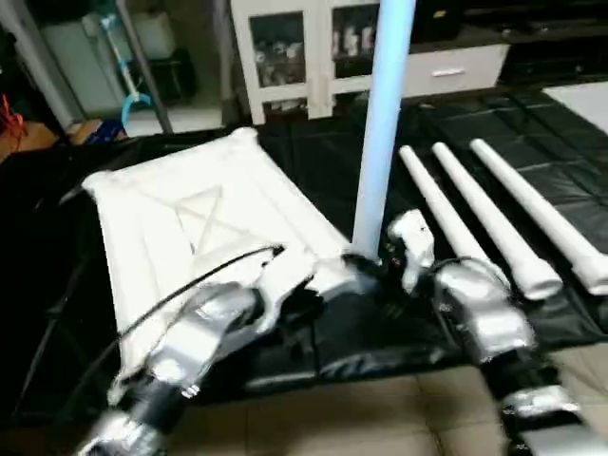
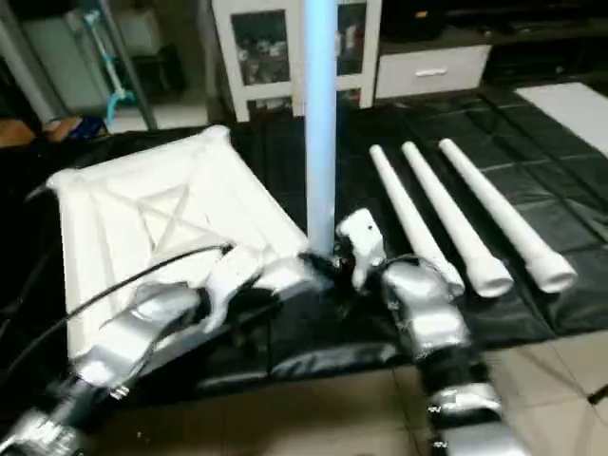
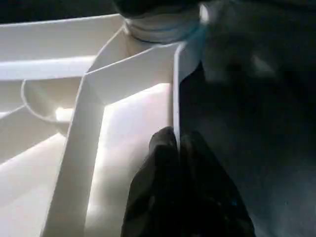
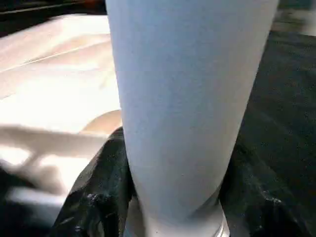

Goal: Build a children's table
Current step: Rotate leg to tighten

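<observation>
Lying underside-up on a crinkled black plastic sheet (image 1: 532, 142), the square white tabletop (image 1: 180, 228) shows smooth moulded ribs crossing in an X and a raised rim, filling the head views from nine o'clock toward the centre. The left end effector (image 3: 177, 163) has its two black fingers pinched together on the thin upright edge wall of the tabletop near a round corner socket. At that near corner, near the centre of the head views, a smooth pale tubular leg (image 1: 385, 123) stands upright in the socket. The right end effector (image 4: 173, 197) has its glossy black fingers set on either side of the leg's base, touching it. At three o'clock, three long tapered white legs (image 1: 494, 223) lie side by side on the sheet.
</observation>
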Available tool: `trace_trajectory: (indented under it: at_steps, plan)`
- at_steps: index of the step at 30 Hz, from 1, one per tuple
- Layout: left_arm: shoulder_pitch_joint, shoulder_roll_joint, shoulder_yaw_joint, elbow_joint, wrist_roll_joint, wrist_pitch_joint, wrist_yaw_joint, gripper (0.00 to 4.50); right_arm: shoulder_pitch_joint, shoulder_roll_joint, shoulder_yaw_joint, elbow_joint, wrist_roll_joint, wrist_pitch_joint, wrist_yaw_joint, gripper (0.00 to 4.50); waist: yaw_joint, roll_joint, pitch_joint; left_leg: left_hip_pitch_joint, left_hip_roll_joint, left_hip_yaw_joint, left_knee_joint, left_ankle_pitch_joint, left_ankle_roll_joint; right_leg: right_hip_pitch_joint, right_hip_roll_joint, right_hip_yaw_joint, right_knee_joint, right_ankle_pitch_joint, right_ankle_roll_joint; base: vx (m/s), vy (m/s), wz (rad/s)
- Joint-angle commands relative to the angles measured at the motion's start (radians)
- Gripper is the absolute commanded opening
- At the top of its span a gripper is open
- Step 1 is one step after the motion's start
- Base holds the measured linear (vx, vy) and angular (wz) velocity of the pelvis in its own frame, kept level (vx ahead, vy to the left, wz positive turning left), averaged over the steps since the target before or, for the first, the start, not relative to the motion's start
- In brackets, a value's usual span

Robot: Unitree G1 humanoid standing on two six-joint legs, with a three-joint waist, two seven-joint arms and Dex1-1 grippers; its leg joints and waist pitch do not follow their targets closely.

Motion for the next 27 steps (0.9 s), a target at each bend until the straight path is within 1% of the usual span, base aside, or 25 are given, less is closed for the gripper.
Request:
trace_trajectory:
  at_steps: [1, 2, 3, 4, 5, 6, 7, 8, 9, 10, 11, 12, 13, 14, 15, 16, 17, 18, 19, 21, 22, 23, 24, 26, 27]
  plan:
    - [-0.048, -0.057, 0.038, 0.131, 0.026, 0.021, 0.179, 0.0, 0.005, 0.107, 0.0, 0.04, 0.004, 0.061, -0.172, 1.96, -0.021, -0.012, -0.024, 0.056, 0.047, -0.049, -0.1, -0.754, -0.092, -0.017, -0.009, -0.016, -0.114, -0.66, -0.068, -0.095, 0.006, 0.04]
    - [-0.056, -0.063, 0.045, 0.143, 0.026, 0.015, 0.192, 0.0, 0.003, 0.124, -0.005, 0.039, 0.002, 0.058, -0.202, 1.96, -0.023, -0.01, -0.023, 0.056, 0.046, -0.052, -0.101, -0.769, -0.091, -0.015, -0.01, -0.024, -0.118, -0.674, -0.056, -0.095, 0.006, 0.04]
    - [-0.064, -0.067, 0.049, 0.153, 0.027, 0.01, 0.202, 0.0, 0.003, 0.14, -0.005, 0.033, -0.002, 0.049, -0.22, 1.96, -0.028, -0.006, -0.021, 0.048, 0.05, -0.06, -0.118, -0.81, -0.094, 0.002, -0.004, -0.038, -0.113, -0.66, -0.039, -0.078, 0.016, -0.02]
    - [-0.064, -0.067, 0.049, 0.153, 0.027, 0.01, 0.202, 0.0, 0.003, 0.14, -0.005, 0.033, -0.002, 0.049, -0.22, 1.96, -0.027, -0.001, -0.019, 0.046, 0.055, -0.06, -0.132, -0.841, -0.101, 0.011, 0.002, -0.045, -0.107, -0.628, -0.039, -0.065, 0.02, -0.01]
    - [-0.077, -0.068, 0.051, 0.168, 0.032, -0.009, 0.204, 0.0, 0.002, 0.16, 0.013, 0.017, -0.02, 0.019, -0.224, 1.96, -0.017, 0.018, -0.017, 0.022, 0.074, -0.051, -0.184, -0.907, -0.119, 0.052, 0.017, -0.051, -0.046, -0.479, -0.072, -0.065, 0.02, -0.01]
    - [-0.079, -0.068, 0.051, 0.168, 0.032, -0.014, 0.199, 0.0, 0.0, 0.167, 0.015, 0.011, -0.018, 0.004, -0.214, 1.96, 0.008, 0.015, -0.018, -0.01, 0.094, -0.034, -0.241, -0.933, -0.127, 0.089, 0.025, -0.031, 0.047, -0.312, -0.094, -0.106, -0.004, 0.09]
    - [-0.08, -0.066, 0.05, 0.168, 0.035, -0.02, 0.192, 0.0, -0.004, 0.172, 0.011, 0.007, -0.008, -0.005, -0.198, 1.96, 0.02, -0.006, -0.023, 0.019, 0.081, 0.006, -0.243, -0.877, -0.134, 0.059, 0.03, -0.016, 0.04, -0.31, -0.107, -0.071, -0.056, 0.12]
    - [-0.081, -0.065, 0.049, 0.168, 0.037, -0.024, 0.19, 0.0, -0.005, 0.174, 0.01, 0.004, -0.003, -0.007, -0.19, 1.96, 0.017, -0.026, -0.03, 0.043, 0.06, 0.003, -0.189, -0.799, -0.13, 0.028, 0.009, 0.002, -0.021, -0.471, -0.098, -0.071, -0.056, 0.12]
    - [-0.079, -0.063, 0.049, 0.166, 0.039, -0.026, 0.185, 0.0, -0.006, 0.176, 0.006, -0.003, 0.007, -0.007, -0.173, 1.96, 0.016, -0.063, -0.026, 0.119, -0.002, -0.027, 0.075, -0.323, -0.008, -0.078, -0.127, 0.048, -0.196, -0.983, -0.056, -0.029, -0.079, 0.1]
    - [-0.076, -0.06, 0.046, 0.165, 0.041, -0.035, 0.175, 0.0, -0.006, 0.172, 0.012, -0.016, 0.011, -0.008, -0.143, 1.96, 0.011, -0.052, -0.017, 0.025, 0.013, -0.062, 0.045, -0.209, 0.021, 0.012, -0.151, 0.068, -0.152, -0.953, -0.063, 0.042, 0.003, -0.36]
    - [-0.061, -0.053, 0.044, 0.154, 0.036, -0.04, 0.153, 0.0, -0.006, 0.155, 0.016, -0.037, 0.031, -0.002, -0.073, 1.96, 0.04, -0.006, -0.037, -0.024, 0.043, -0.08, -0.063, -0.154, -0.011, 0.072, -0.073, 0.019, -0.087, -0.661, -0.072, 0.042, 0.003, -0.36]
    - [-0.06, -0.052, 0.045, 0.156, 0.033, -0.042, 0.151, 0.0, -0.006, 0.152, 0.016, -0.043, 0.039, 0.001, -0.057, 1.96, 0.034, -0.021, -0.031, 0.007, 0.06, -0.072, -0.079, -0.272, -0.003, 0.022, -0.031, 0.004, -0.082, -0.525, -0.095, 0.057, 0.051, -0.27]
    - [-0.055, -0.046, 0.04, 0.154, 0.033, -0.047, 0.144, 0.0, -0.005, 0.143, 0.015, -0.053, 0.048, 0.008, -0.038, 2.52, 0.022, 0.002, -0.044, 0.031, 0.063, -0.073, -0.082, -0.39, -0.016, 0.016, -0.007, 0.005, -0.052, -0.276, -0.175, -0.034, 0.009, 0.21]
    - [-0.055, -0.046, 0.04, 0.154, 0.033, -0.047, 0.144, 0.0, -0.005, 0.143, 0.015, -0.053, 0.048, 0.008, -0.038, 2.52, 0.018, 0.006, -0.038, 0.028, 0.063, -0.068, -0.092, -0.443, -0.02, 0.019, -0.003, 0.003, -0.049, -0.213, -0.207, -0.034, 0.009, 0.21]
    - [-0.043, -0.031, 0.03, 0.145, 0.031, -0.058, 0.119, 0.0, -0.006, 0.121, 0.013, -0.066, 0.055, 0.012, -0.007, 2.66, 0.004, -0.003, -0.026, 0.022, 0.056, -0.065, -0.104, -0.585, -0.012, 0.032, -0.011, -0.007, -0.063, -0.29, -0.201, 0.0, 0.0, 0.0]
    - [-0.028, -0.017, 0.022, 0.129, 0.027, -0.064, 0.094, 0.0, -0.009, 0.095, 0.012, -0.069, 0.059, 0.007, 0.027, 2.69, -0.001, -0.004, -0.023, 0.027, 0.055, -0.065, -0.105, -0.629, -0.015, 0.03, -0.013, -0.012, -0.07, -0.359, -0.181, 0.0, 0.0, 0.0]
    - [-0.005, 0.006, 0.009, 0.101, 0.018, -0.077, 0.046, 0.0, -0.017, 0.057, 0.002, -0.07, 0.067, 0.005, 0.076, 2.77, -0.015, -0.013, -0.021, 0.029, 0.049, -0.064, -0.101, -0.659, -0.018, 0.025, -0.018, -0.017, -0.083, -0.474, -0.141, 0.0, 0.0, 0.0]
    - [-0.005, 0.006, 0.009, 0.101, 0.018, -0.077, 0.046, 0.0, -0.017, 0.057, 0.002, -0.07, 0.067, 0.005, 0.076, 2.87, -0.018, -0.011, -0.02, 0.028, 0.05, -0.068, -0.1, -0.66, -0.02, 0.025, -0.024, -0.017, -0.086, -0.513, -0.126, 0.0, 0.0, 0.0]
    - [0.008, 0.019, 0.003, 0.082, 0.014, -0.073, 0.023, 0.0, -0.022, 0.031, -0.001, -0.073, 0.073, 0.013, 0.115, 3.0, -0.028, -0.007, -0.021, 0.025, 0.05, -0.069, -0.099, -0.646, -0.022, 0.023, -0.029, -0.015, -0.089, -0.538, -0.114, 0.0, 0.0, 0.0]
    - [0.026, 0.04, -0.009, 0.057, 0.013, -0.077, -0.008, 0.0, -0.026, -0.012, 0.002, -0.079, 0.077, 0.02, 0.18, 3.09, -0.033, -0.009, -0.024, 0.022, 0.051, -0.07, -0.099, -0.626, -0.017, 0.025, -0.032, -0.013, -0.091, -0.53, -0.113, 0.0, 0.0, 0.0]
    - [0.038, 0.053, -0.015, 0.038, 0.009, -0.077, -0.028, 0.0, -0.026, -0.041, 0.007, -0.088, 0.08, 0.027, 0.225, 3.16, -0.034, -0.014, -0.025, 0.019, 0.052, -0.067, -0.099, -0.591, -0.007, 0.027, -0.033, -0.009, -0.091, -0.503, -0.124, 0.0, 0.0, 0.0]
    - [0.054, 0.07, -0.022, 0.01, 0.003, -0.079, -0.056, 0.0, -0.024, -0.08, 0.012, -0.101, 0.084, 0.035, 0.285, 3.28, -0.033, -0.013, -0.024, 0.013, 0.054, -0.066, -0.099, -0.563, 0.005, 0.028, -0.034, -0.006, -0.088, -0.486, -0.137, 0.0, 0.0, 0.0]
    - [0.061, 0.078, -0.025, -0.002, 0.0, -0.083, -0.067, 0.0, -0.023, -0.095, 0.014, -0.107, 0.086, 0.038, 0.308, 3.28, -0.033, -0.014, -0.024, 0.01, 0.055, -0.065, -0.099, -0.555, 0.009, 0.029, -0.035, -0.006, -0.087, -0.483, -0.14, 0.0, 0.0, 0.0]
    - [0.074, 0.091, -0.03, -0.026, -0.011, -0.088, -0.097, 0.0, -0.02, -0.119, 0.017, -0.123, 0.092, 0.046, 0.348, 3.54, -0.029, -0.014, -0.026, 0.009, 0.056, -0.062, -0.098, -0.518, 0.019, 0.029, -0.035, -0.003, -0.084, -0.459, -0.152, 0.0, 0.0, 0.0]
    - [0.086, 0.105, -0.037, -0.047, -0.02, -0.089, -0.124, 0.0, -0.017, -0.141, 0.026, -0.133, 0.094, 0.051, 0.383, 3.61, -0.028, -0.019, -0.028, 0.006, 0.058, -0.06, -0.096, -0.488, 0.027, 0.03, -0.035, -0.001, -0.081, -0.423, -0.168, 0.0, 0.0, 0.0]
